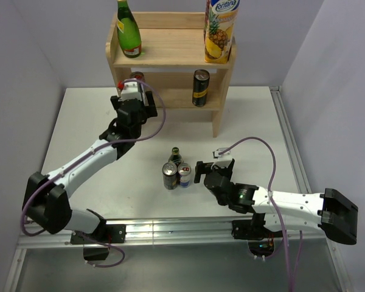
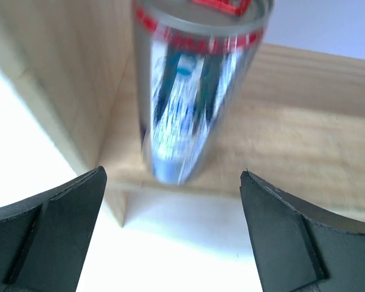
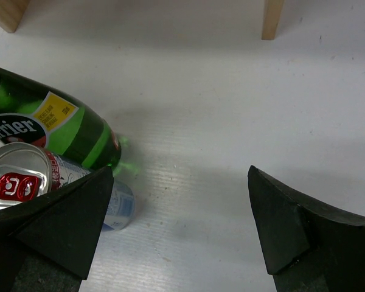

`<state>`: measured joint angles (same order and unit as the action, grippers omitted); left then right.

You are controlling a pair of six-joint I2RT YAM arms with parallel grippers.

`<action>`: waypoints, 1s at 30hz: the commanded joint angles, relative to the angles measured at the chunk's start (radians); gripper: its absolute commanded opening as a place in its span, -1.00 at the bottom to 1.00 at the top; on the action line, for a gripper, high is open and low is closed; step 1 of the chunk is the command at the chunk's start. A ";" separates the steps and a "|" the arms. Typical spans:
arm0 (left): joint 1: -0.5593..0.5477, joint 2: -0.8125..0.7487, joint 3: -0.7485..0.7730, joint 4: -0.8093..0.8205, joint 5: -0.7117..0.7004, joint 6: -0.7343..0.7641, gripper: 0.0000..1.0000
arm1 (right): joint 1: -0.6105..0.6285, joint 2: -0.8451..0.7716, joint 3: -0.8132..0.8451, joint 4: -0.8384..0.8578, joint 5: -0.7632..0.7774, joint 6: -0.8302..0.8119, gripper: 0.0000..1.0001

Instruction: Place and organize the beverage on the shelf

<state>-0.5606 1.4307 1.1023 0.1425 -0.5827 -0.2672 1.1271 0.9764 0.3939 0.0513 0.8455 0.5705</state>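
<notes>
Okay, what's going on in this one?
The left gripper is open at the lower tier of the shelf, facing a silver can standing there, not gripping it. A dark can shares that tier; a green bottle and juice carton stand on top. The right gripper, open and empty, hovers beside two cans and a small bottle on the table.

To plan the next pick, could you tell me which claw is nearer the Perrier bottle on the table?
Right. The right claw is open just beside the Perrier bottle; the left claw is far off at the shelf, open in front of a silver can.
</notes>
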 commanded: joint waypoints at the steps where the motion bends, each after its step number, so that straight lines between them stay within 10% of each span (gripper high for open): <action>1: -0.035 -0.111 -0.042 -0.026 -0.065 -0.043 0.99 | 0.011 0.013 0.049 0.022 0.036 -0.001 0.97; 30: -0.752 -0.383 -0.591 -0.152 -0.385 -0.458 0.97 | 0.019 0.062 0.076 0.004 0.060 0.005 0.98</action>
<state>-1.2705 1.0111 0.5400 -0.0273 -0.9447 -0.6682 1.1366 1.0336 0.4236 0.0448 0.8532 0.5709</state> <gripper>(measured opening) 0.988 0.988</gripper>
